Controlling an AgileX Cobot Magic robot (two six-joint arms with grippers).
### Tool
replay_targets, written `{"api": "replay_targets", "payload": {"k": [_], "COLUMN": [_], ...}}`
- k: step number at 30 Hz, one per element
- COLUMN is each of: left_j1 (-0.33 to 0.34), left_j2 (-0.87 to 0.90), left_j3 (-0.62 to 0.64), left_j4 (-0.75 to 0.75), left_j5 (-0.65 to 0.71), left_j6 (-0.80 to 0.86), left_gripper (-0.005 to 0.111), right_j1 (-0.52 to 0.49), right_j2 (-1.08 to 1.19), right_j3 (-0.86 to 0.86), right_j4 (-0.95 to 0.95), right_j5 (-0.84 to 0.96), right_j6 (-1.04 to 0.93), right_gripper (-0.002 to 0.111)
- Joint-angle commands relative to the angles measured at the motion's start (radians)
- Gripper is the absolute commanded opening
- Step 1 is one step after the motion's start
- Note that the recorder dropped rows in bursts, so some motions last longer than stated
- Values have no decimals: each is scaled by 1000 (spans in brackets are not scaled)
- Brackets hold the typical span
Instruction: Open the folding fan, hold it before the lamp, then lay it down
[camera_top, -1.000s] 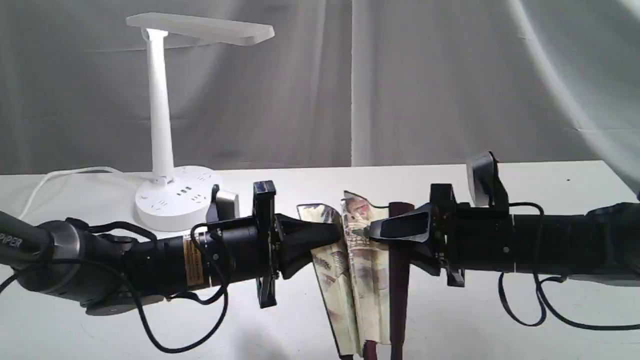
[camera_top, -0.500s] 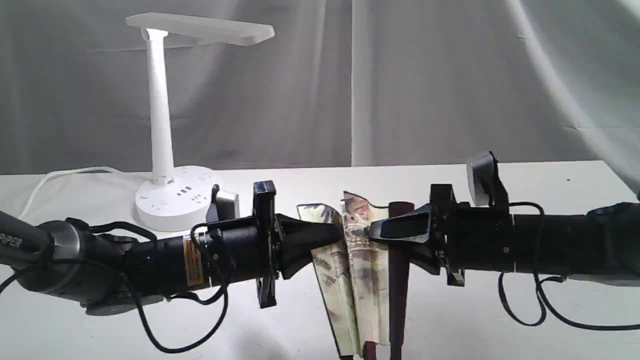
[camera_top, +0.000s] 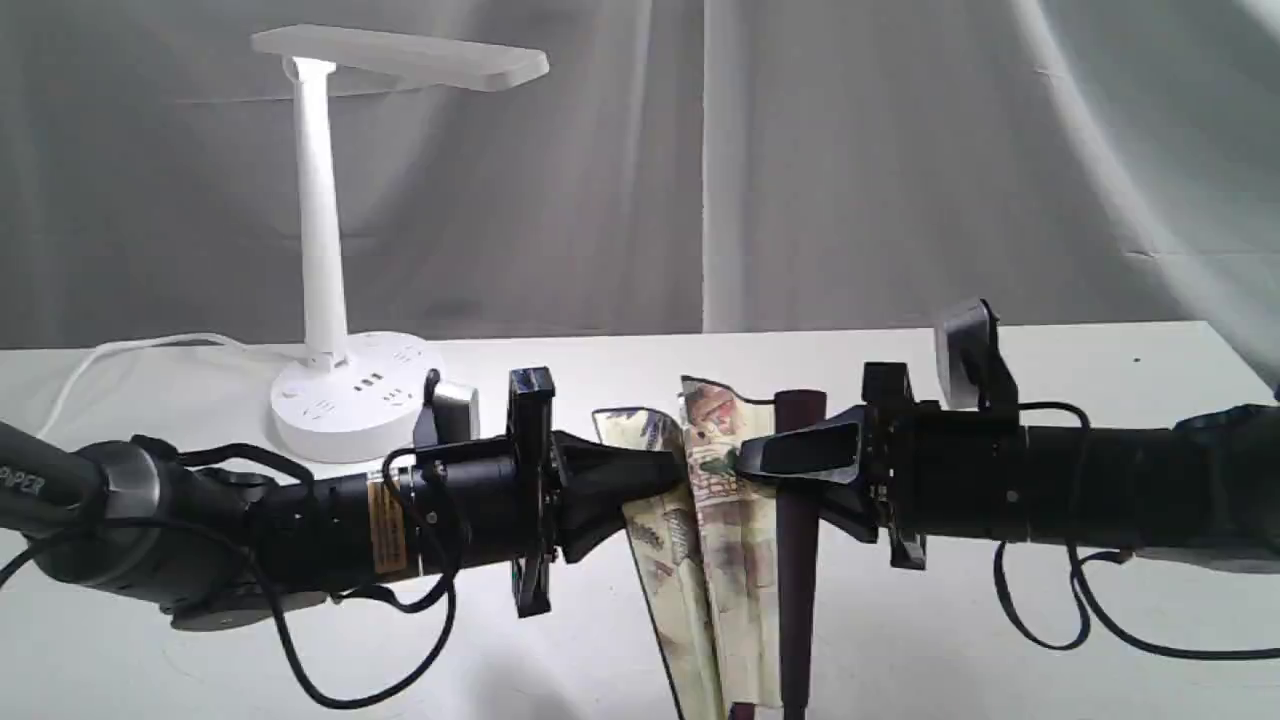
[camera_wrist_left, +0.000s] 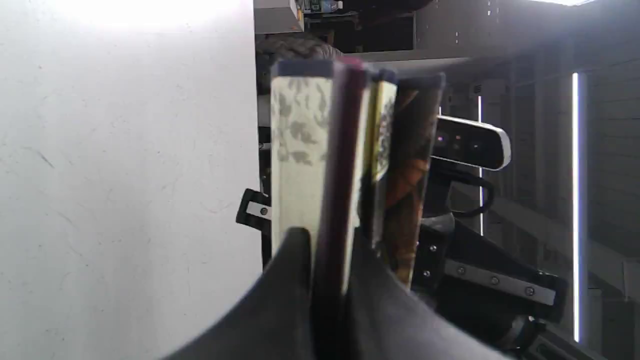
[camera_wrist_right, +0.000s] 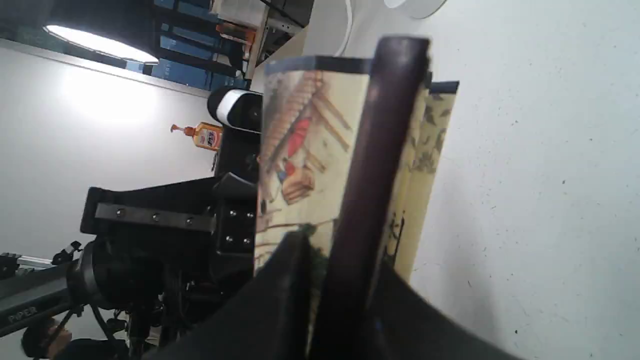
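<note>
**Two holds on the folding fan (camera_top: 725, 540) above the counter (camera_top: 1000, 650)**

The folding fan was held upright between the two arms, near the front middle of the exterior view. Its pleats were spread only a little, and its narrow end was pointed downward. The lower end was cut off by the edge of that view, so it could not be told whether the counter was touched.

The left gripper (camera_top: 675, 470) was closed tightly on the left outer rib (camera_wrist_left: 342, 150). In the left wrist view this dark rib was seen pressed between the jaws, with cream pleats just beside it.

The right gripper (camera_top: 745, 460) was closed on the right outer rib (camera_top: 795, 520), a dark reddish-brown strip. In the right wrist view the rib was seen between the jaws and was touched by both of them. A pleat painted with roofs and a red spot was seen beside it.

The lamp (camera_top: 320, 230) was placed at the back left of the counter, well apart from the fan. Its stem was upright and its flat head was turned to the right. A white cord (camera_top: 100, 350) was led from its round base to the left. A grey curtain (camera_top: 900, 150) was hung behind the counter.
</note>
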Motion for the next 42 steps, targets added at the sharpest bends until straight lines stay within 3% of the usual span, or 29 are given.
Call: {"api": "replay_targets", "payload": {"k": [1, 21, 42], "left_j1": [-4, -1, 154], "left_j2": [-14, -14, -18], "left_j3": [3, 3, 9], "left_j4": [-18, -37, 50], "left_j5": [-24, -24, -24], "left_j6": [-25, -32, -80], "left_gripper": [0, 0, 0], "right_j1": [0, -16, -92], "right_j2": [-5, -5, -5], "right_j3": [4, 4, 4], "right_j4": [-14, -14, -14], "right_j5": [-5, -5, -5], "right_j6": [-40, -43, -41], "right_gripper": [0, 0, 0]}}
